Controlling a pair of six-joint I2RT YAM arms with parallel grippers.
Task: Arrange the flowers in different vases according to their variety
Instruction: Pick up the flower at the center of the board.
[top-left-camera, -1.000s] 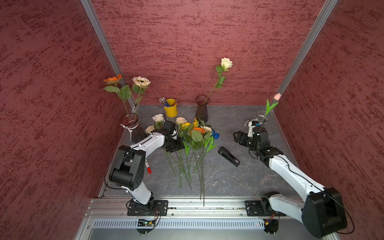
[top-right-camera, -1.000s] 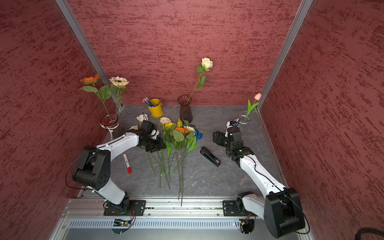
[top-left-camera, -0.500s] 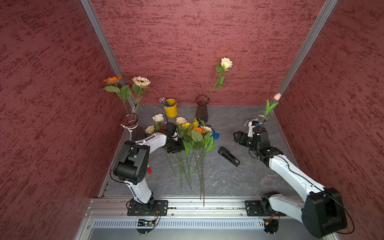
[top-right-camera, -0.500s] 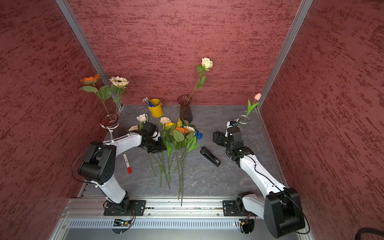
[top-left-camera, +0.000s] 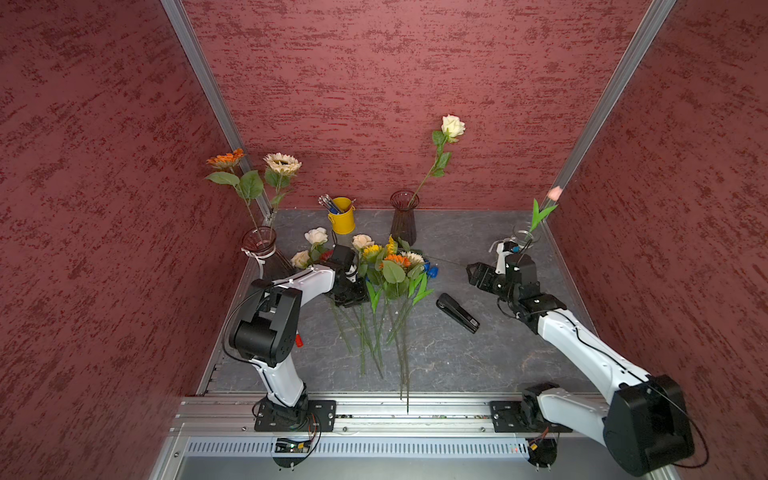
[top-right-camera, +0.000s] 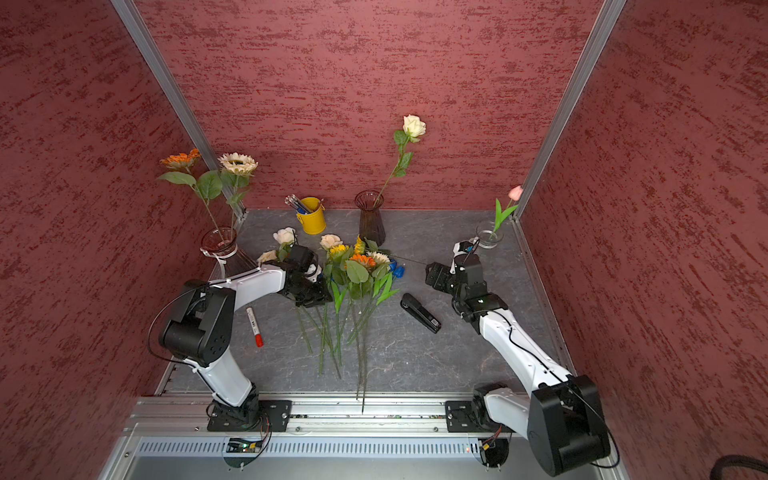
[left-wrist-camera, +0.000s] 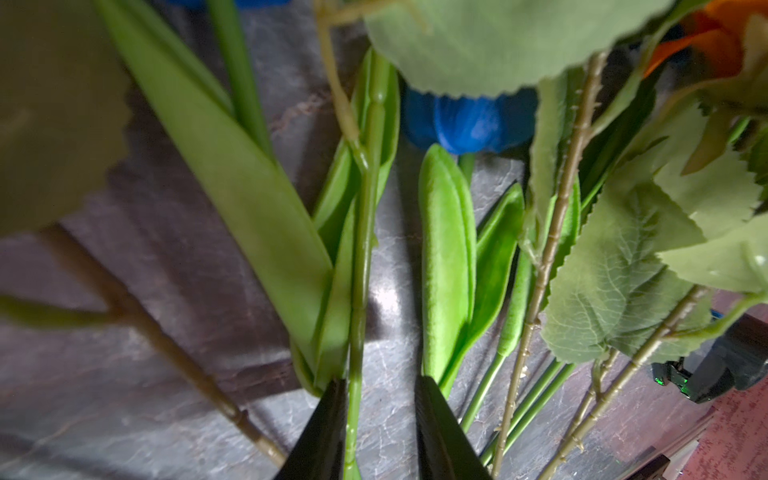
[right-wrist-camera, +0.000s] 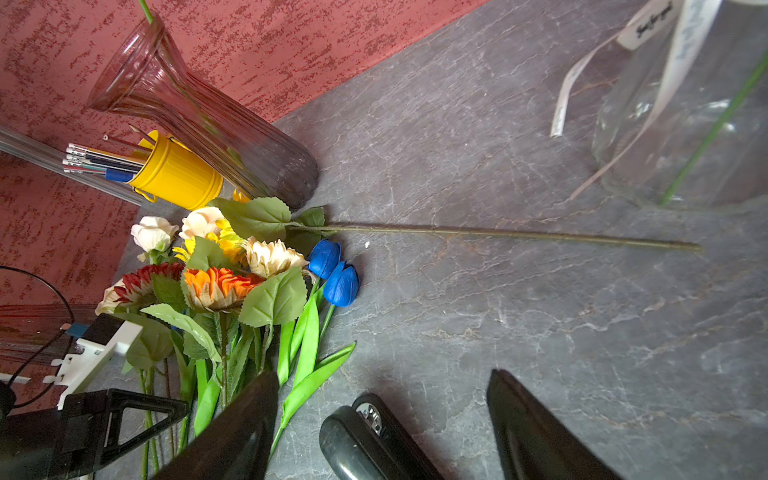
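Since a second ago the left arm (top-left-camera: 266, 324) has swung its elbow in toward the loose bunch (top-left-camera: 390, 270), and the left gripper (left-wrist-camera: 379, 383), kept at the bunch's stems, has narrowed. Its jaws stand a little apart astride one green stem (left-wrist-camera: 359, 291), which lies against one finger with a gap to the other, so nothing is pinched. The right gripper (right-wrist-camera: 382, 374) has not shifted. It gapes wide and empty well above the table, behind and to the right of the black stapler (right-wrist-camera: 365, 440).

Taking the yellow bucket (top-left-camera: 342, 216) at the back wall as the mark, the bunch lies just in front of it. Its stem ends reach over the table's front edge onto the aluminium rail (top-left-camera: 407, 409). The dark vase (top-left-camera: 403, 220) with one cream rose (top-left-camera: 452, 124) stands just right of the bucket. The ribboned vase (top-left-camera: 259, 245) with two sunflowers (top-left-camera: 282, 163) sits left of the bucket in the wall corner. The clear vase (top-right-camera: 488, 235) with the pink tulip (top-right-camera: 515, 192) is far to the bucket's right, in the other corner. A lone stem (right-wrist-camera: 519, 235) runs from the bunch toward it. A red-capped marker (top-right-camera: 254, 326) lies front-left of the bucket beside the left arm, where room is tight. The widest bare table (top-left-camera: 457, 361) is front-right of the bucket, past the stapler.

Script on the clear vase's ribbon tag (right-wrist-camera: 652, 23) is too blurred to read. Print on the marker and the stapler is too small.
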